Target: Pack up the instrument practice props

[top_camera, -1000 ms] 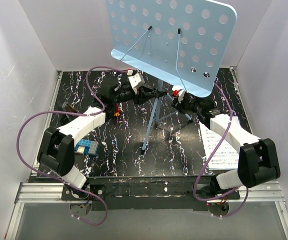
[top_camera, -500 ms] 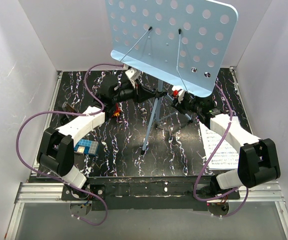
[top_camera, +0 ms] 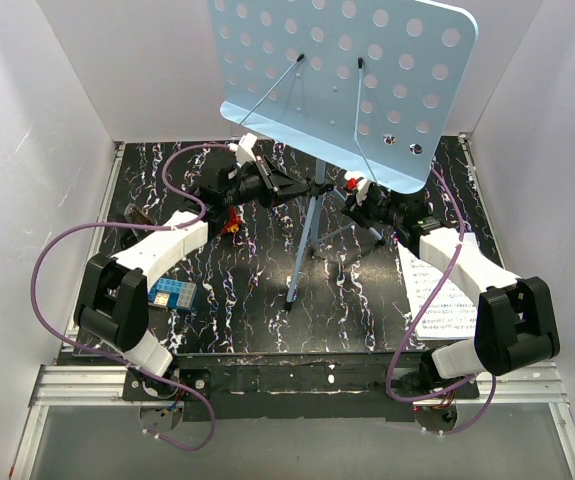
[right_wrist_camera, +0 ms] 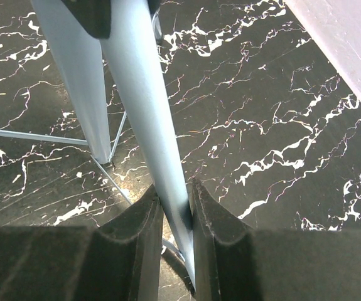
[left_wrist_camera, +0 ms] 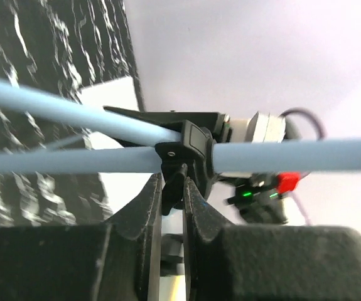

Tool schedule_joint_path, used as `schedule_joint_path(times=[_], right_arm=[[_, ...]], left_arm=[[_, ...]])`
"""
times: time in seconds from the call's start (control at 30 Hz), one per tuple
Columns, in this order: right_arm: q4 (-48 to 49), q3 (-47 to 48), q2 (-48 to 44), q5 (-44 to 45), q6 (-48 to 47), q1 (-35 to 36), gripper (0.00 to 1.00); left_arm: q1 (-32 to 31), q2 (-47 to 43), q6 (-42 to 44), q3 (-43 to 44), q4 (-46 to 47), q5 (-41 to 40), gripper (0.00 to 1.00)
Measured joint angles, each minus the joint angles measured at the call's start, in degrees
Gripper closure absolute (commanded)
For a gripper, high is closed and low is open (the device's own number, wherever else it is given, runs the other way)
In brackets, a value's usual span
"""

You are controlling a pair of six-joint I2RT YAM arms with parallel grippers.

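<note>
- Sheet music pages [top_camera: 437,290] lie flat at the near right of the tabletop [top_camera: 237,310], not yet packed. A blue block [top_camera: 172,295] sits near left.
- Music stand [top_camera: 302,250] is upright at mid-tabletop with its legs spread.
- Right tool [right_wrist_camera: 171,194] grasps a light-blue tube [right_wrist_camera: 142,94] of the stand, unchanged over the last second, and appears to steady it.
- Left tool [left_wrist_camera: 172,188], part open a second ago, has turned at the wrist. It is now clenched on the black tab [left_wrist_camera: 175,170] under the stand's collar [left_wrist_camera: 193,141].
- Perforated plate [top_camera: 347,70] remains raised at the far side.
- Judgement: the collar release is in hand, and folding has not begun.
</note>
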Motion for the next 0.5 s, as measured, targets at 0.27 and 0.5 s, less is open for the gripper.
schedule_joint_path(times=[0.27,0.5], right_arm=[[1.07,-0.83,-0.46,0.63,0.44,0.00,0.99],[2.27,-2.01,-1.11,1.22,0.85,0.02,0.99]], left_arm=[[0.48,1.18,-37.62,6.99,-21.20,-1.22,0.93],[1.31,2.38,-46.51,12.52,-32.11,-7.54,0.43]])
